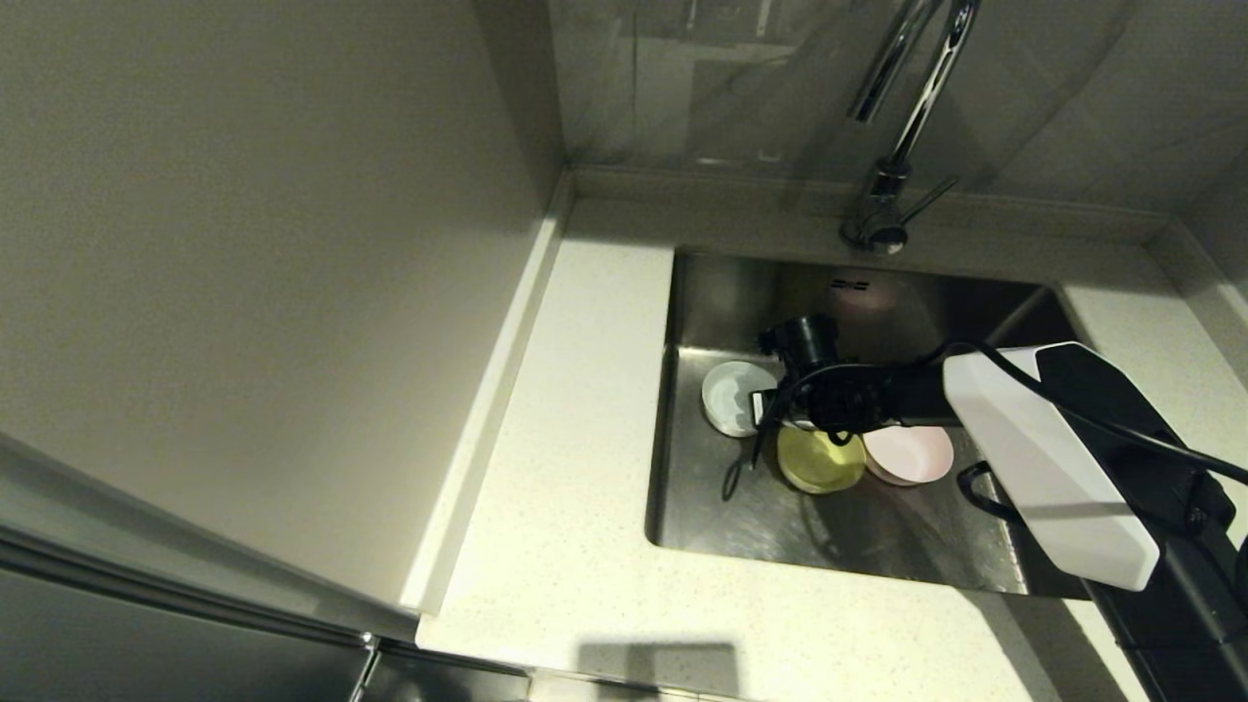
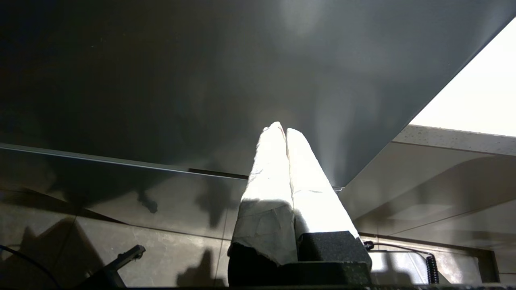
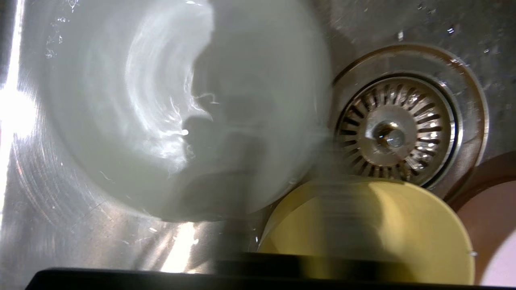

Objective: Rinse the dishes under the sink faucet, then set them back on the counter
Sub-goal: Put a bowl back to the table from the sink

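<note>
Three bowls in sink [image 1: 702, 507], grouped by drain [image 3: 397, 135]: white bowl [image 1: 733, 398], yellow bowl [image 1: 821, 460], pink bowl [image 1: 909, 454]. Right gripper [image 1: 765, 408] lowered at white bowl's rim; jaw state cannot be told. Firm rim grip to be confirmed, then bowl raised level toward faucet [image 1: 892, 166]. Left gripper [image 2: 282, 131] parked, jaws together.

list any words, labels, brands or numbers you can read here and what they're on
None: no view shows any readable text.
The white bowl, yellow bowl and pink bowl are plain.
The faucet, sink, counter and right arm's white cover show no marking.
</note>
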